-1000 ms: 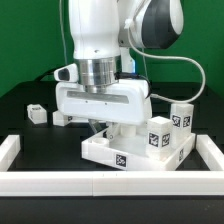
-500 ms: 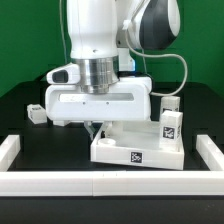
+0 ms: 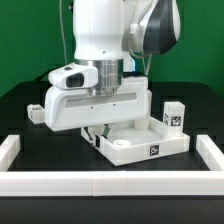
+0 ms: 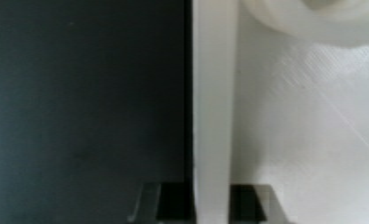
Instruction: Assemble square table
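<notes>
Pinching the raised rim of the square table top [image 3: 135, 152], the claw [image 3: 96, 129] is closed almost fully, gripping at the top's left end. The wrist view shows the thin white rim [image 4: 216, 100] running straight between the two dark fingertips [image 4: 170, 201]. The top lies flat on the black worktop [image 3: 40, 145], right of centre and turned at an angle, with a tag [image 3: 154, 151] on its near side wall. One tagged leg [image 3: 176, 116] stands upright at its far right corner; a second leg [image 3: 33, 112] sits far left, well apart. Low white border walls [image 3: 60, 182] line the near edge
</notes>
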Controlling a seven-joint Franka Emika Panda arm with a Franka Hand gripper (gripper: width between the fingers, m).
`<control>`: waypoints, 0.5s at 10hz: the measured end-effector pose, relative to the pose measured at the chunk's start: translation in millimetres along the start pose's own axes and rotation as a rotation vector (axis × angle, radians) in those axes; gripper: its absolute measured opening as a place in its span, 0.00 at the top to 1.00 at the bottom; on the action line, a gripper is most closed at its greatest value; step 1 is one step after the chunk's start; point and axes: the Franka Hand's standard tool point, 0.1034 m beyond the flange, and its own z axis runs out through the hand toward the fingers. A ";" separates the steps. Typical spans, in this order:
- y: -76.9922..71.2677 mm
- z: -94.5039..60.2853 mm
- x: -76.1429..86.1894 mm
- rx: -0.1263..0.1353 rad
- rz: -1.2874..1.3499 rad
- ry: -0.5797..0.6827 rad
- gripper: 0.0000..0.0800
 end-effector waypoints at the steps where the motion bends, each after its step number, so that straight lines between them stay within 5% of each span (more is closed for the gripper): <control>1: 0.9 -0.2 0.2 -0.004 -0.069 -0.004 0.92; 4: 0.6 -2.8 35.0 -0.038 -0.451 0.002 0.92; 5: 2.4 -2.7 33.1 -0.042 -0.538 -0.005 0.92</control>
